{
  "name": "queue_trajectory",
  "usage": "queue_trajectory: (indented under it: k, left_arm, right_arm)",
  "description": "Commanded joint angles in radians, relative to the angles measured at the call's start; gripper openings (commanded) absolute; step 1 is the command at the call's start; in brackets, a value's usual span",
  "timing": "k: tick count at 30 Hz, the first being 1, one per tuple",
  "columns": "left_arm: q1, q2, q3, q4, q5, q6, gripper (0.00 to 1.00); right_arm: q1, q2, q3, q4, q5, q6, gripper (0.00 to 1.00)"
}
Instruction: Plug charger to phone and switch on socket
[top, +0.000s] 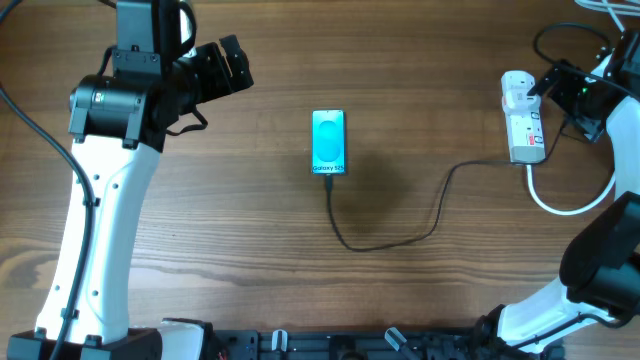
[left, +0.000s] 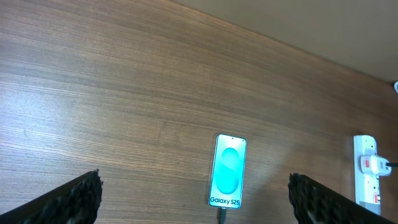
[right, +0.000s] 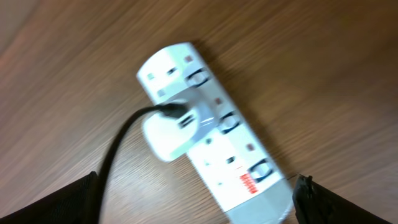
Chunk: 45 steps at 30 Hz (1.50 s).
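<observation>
Left arm: seen closest to the overhead camera, white with black joints, raised at the left side.
Table: brown wood grain, on which all the task's things are laid.
Right arm: white and black, bent in from the right edge towards the far right corner.
Left gripper: held above bare wood at the far left. Its fingers are spread out to both lower corners of the wrist view, and nothing is gripped.
Right gripper: poised at the far right. Its fingers are likewise set wide apart, and nothing is clasped.
Socket: a white strip laid lengthwise near the right edge, under the right gripper and seen between its fingers in the wrist view. Red markings are printed near one end. The switch position cannot be told.
White lead: curved out from the socket's near end towards the right arm.
Phone: laid flat near the table's middle, well apart from both grippers. Its cyan-green screen is lit, and a white band reading "Galaxy S25" is shown at the near end.
Charger: a thin black cable is run from the phone's near edge, looped to the right and led up to the socket. Its dark tip is met with the phone's edge, though whether it is fully seated cannot be told.
Adapter: a white block plugged into the socket's middle outlet, with the black cable entering it.
</observation>
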<state>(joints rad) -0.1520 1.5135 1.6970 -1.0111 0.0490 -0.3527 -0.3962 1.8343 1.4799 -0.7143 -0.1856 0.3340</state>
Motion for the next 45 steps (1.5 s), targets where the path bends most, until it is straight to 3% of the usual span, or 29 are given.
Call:
queue_trajectory:
  k: [1,7,9,11,16,18,22,28,30,32,34,40,45]
  left_arm:
    - [0.002,0.006,-0.002,0.0,-0.017,0.008,1.0]
    - [0.002,0.006,-0.003,0.0,-0.017,0.008,1.0]
    - [0.002,0.006,-0.002,0.0,-0.017,0.008,1.0]
    - [0.002,0.006,-0.002,0.0,-0.017,0.008,1.0]
    - [0.002,0.006,-0.003,0.0,-0.017,0.008,1.0]
    - [0.002,0.006,-0.002,0.0,-0.017,0.008,1.0]
    - [0.002,0.006,-0.003,0.0,-0.017,0.008,1.0]
    - [0.002,0.006,-0.003,0.0,-0.017,0.008,1.0]
    - [0.002,0.006,-0.002,0.0,-0.017,0.008,1.0]
    - [0.002,0.006,-0.002,0.0,-0.017,0.008,1.0]
    - [0.002,0.006,-0.002,0.0,-0.017,0.008,1.0]
    - [0.002,0.006,-0.003,0.0,-0.017,0.008,1.0]
    - [0.002,0.006,-0.002,0.0,-0.017,0.008,1.0]
  right_arm:
    - [-0.001,-0.107,-0.001,0.002,-0.104,-0.02,1.0]
    - [-0.002,-0.303,0.0,0.044,-0.1,-0.008,1.0]
    - [-0.021,-0.332,0.0,0.063,-0.021,0.097,1.0]
    - [-0.059,-0.328,0.0,0.071,0.109,0.178,1.0]
    - [-0.106,-0.171,0.0,-0.072,0.31,0.162,1.0]
    - [-0.106,-0.109,0.0,-0.1,0.266,0.118,1.0]
    - [-0.106,-0.022,0.0,-0.179,-0.027,-0.023,1.0]
    - [-0.106,-0.047,0.0,-0.26,-0.033,-0.046,1.0]
    - [-0.11,-0.07,0.0,-0.233,0.079,-0.035,1.0]
    - [-0.116,-0.071,0.0,-0.202,0.288,0.071,1.0]
    - [-0.13,-0.071,0.0,-0.183,0.378,0.143,1.0]
    - [-0.138,-0.042,0.0,-0.055,0.263,0.134,1.0]
    - [-0.138,0.098,0.0,0.002,0.125,0.124,1.0]
